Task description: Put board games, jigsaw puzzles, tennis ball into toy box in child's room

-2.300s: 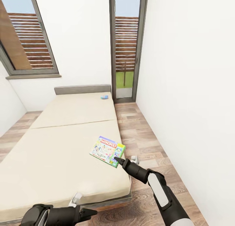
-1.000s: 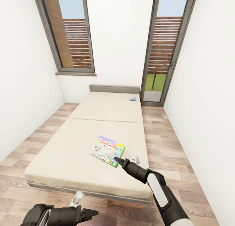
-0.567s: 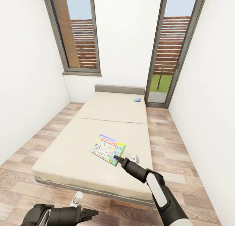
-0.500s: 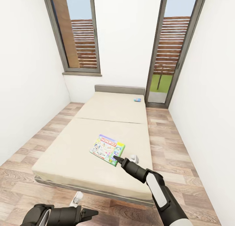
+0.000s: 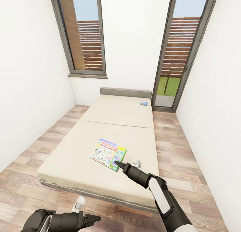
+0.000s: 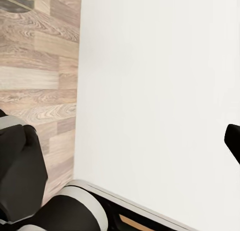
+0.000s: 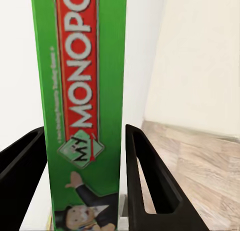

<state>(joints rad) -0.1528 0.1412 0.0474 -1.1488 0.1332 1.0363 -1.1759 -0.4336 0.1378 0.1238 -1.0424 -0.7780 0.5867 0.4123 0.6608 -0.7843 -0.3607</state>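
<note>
My right gripper (image 5: 117, 164) is shut on the green-topped board game (image 5: 108, 154), a Monopoly box, and holds it in the air in front of the bed (image 5: 110, 114). In the right wrist view the box's green edge (image 7: 80, 91) stands between the two fingers (image 7: 145, 176), with the right gripper (image 7: 84, 156) closed around it. A second, light blue board game (image 5: 144, 103) lies on the mattress near the grey headboard. My left gripper (image 5: 95, 219) hangs low over the floor, open and holding nothing. The toy box, table, jigsaw puzzles and tennis ball are out of view.
White walls close in on both sides of the bed. Strips of wood-plank floor (image 5: 177, 148) run along its left and right. A tall window (image 5: 85, 34) and a glazed door (image 5: 177, 57) stand behind the headboard.
The camera has swung and pulled back, so the bed now sits farther off and more centred. The green board game has stayed in my right gripper throughout.
</note>
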